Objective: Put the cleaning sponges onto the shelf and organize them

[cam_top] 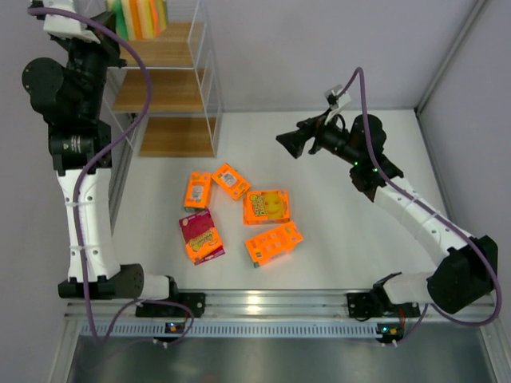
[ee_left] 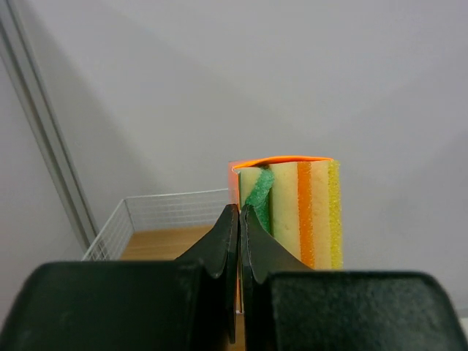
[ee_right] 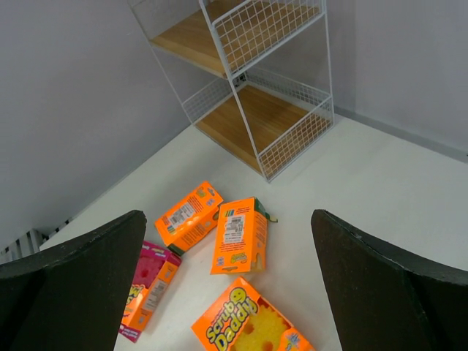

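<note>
From above, our left arm [cam_top: 80, 199] reaches over the top board [cam_top: 180, 41] of the shelf [cam_top: 164, 92], a striped sponge pack [cam_top: 144, 17] in its gripper; five loose packs [cam_top: 266, 206] lie beneath the right gripper [cam_top: 291, 142]. Left wrist: the left gripper [ee_left: 239, 219] is clenched on the pack's edge, holding it. Right wrist: fingers [ee_right: 73, 292] spread, empty — free room below, shelf ahead.

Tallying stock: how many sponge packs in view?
6. Striped pack in the left gripper. On the table: two packs nearest the shelf, the yellow-faced pack in the middle, the pink-faced pack and the blocky pack nearest the bases. The left arm may hide more.
</note>
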### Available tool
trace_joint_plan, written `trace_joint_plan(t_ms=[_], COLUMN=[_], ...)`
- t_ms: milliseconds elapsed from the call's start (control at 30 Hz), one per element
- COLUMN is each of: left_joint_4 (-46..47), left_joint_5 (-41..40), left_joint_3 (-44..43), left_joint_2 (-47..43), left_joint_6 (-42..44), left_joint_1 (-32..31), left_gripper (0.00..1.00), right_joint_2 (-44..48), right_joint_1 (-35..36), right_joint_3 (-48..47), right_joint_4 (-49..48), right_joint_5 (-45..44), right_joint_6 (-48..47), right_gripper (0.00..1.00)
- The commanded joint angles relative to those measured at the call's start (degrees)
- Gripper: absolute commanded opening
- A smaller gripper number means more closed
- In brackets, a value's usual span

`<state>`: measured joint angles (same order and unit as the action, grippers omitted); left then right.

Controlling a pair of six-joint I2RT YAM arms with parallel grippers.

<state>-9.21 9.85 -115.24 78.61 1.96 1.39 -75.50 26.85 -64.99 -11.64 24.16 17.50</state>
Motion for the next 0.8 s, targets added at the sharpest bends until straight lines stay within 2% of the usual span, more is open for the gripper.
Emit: trace_joint_plan(t_ms=[0, 167, 267, 367, 433, 533, 767], left_joint_4=[13.77, 20.79, 24.92, 26.61, 33.53, 42.86, 42.96], left_joint_5=[4.65, 15.43, 18.89, 17.49, 14.16, 14.94, 14.50], left_joint_3=[-2.00, -0.70, 3.96, 7.04, 11.06, 13.63, 14.25], left_joint_2=[2.15, 5.68, 6.29, 7.17, 7.78, 10.07, 13.33], left_joint_6=[-9.05, -17.76, -16.37, -14.27, -14.08, -15.49, -15.48], left_joint_1=[6.32, 16.35, 18.74, 19.09, 19.44, 20.41, 20.94], left_gripper=[0.00, 0.00, 0.00, 0.00, 0.00, 0.00, 0.00], right_joint_2=[0.89, 0.36, 0.36, 0.01, -0.78, -2.62, -5.26], right_joint_1=[0.57, 0.57, 0.57, 0.48, 0.66, 0.48, 0.57], right_joint_3=[-3.39, -4.00, -4.27, -4.27, -4.88, -6.02, -6.02], right_joint_4=[-0.49, 0.91, 1.97, 3.20, 4.95, 6.71, 6.89], right_joint_5=[-0.34, -1.13, -1.40, -1.92, -2.54, -2.19, -4.55], right_joint_6=[-1.15, -1.59, -2.11, -3.52, -4.92, -6.16, -6.86], right_gripper=[0.99, 0.99, 1.00, 0.99, 1.00, 0.99, 0.99])
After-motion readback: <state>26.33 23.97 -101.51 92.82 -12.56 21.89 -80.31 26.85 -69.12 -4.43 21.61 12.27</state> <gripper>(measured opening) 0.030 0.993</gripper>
